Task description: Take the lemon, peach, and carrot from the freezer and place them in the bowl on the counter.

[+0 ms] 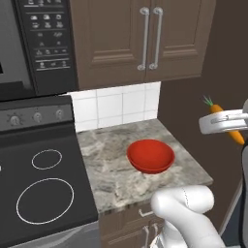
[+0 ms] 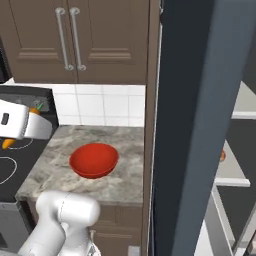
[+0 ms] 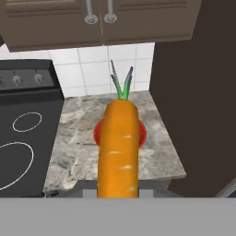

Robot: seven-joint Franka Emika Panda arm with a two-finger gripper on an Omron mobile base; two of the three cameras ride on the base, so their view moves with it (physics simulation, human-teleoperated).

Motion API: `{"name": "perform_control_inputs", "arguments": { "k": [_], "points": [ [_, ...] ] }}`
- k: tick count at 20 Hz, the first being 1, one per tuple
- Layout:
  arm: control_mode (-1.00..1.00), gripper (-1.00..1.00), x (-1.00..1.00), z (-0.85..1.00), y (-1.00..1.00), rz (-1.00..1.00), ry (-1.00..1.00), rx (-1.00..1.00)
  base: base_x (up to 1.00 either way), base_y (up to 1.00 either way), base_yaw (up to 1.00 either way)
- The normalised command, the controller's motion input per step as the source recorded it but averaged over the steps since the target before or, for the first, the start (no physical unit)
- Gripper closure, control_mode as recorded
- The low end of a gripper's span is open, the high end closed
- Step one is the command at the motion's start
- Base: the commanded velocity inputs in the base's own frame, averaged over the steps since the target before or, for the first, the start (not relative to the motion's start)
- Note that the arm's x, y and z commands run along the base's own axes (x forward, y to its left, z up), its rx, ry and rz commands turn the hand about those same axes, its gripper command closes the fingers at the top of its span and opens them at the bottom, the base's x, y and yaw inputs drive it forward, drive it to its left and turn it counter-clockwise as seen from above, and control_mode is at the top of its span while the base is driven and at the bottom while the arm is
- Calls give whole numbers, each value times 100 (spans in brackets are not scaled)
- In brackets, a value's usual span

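My gripper (image 3: 118, 185) is shut on the orange carrot (image 3: 119, 147), whose green top points away from the hand. Seen from the left base, the carrot (image 1: 216, 108) hangs tilted in the gripper (image 1: 224, 123), to the right of the counter (image 1: 111, 169) and above its height. The red bowl (image 1: 150, 156) stands empty on the counter, below and left of the carrot. From the right base, the gripper (image 2: 22, 127) holds the carrot (image 2: 7, 144) left of the bowl (image 2: 93, 160). The freezer (image 2: 190, 125) stands open; a small orange-red fruit (image 2: 222, 156) peeks out on its shelf, perhaps the peach. The lemon is out of view.
A black stovetop (image 1: 43, 189) adjoins the counter's left side, with a control panel and microwave above it. Brown wall cabinets (image 1: 140, 38) with silver handles hang over the counter. A dark side panel (image 1: 203, 72) walls off the counter's right edge. White shelves (image 2: 235, 165) line the freezer.
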Motion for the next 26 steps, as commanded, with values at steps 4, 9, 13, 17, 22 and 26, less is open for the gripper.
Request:
{"name": "perform_control_inputs", "arguments": {
  "k": [4, 9, 13, 17, 22, 26],
  "points": [
    [100, 100, 0, 0, 0, 0, 0, 0, 28, 0, 39],
    [100, 100, 0, 0, 0, 0, 0, 0, 35, 0, 28],
    [100, 100, 0, 0, 0, 0, 0, 0, 59, -2, 16],
    [-100, 100, 47, -39, -2, 1, 7, 0, 38, 0, 4],
    [-100, 100, 86, -100, -16, 2, 36, 3, 0, 0, 0],
    [-100, 100, 82, -100, -11, 3, 16, 0, 0, 0, 0]
  ]
}}
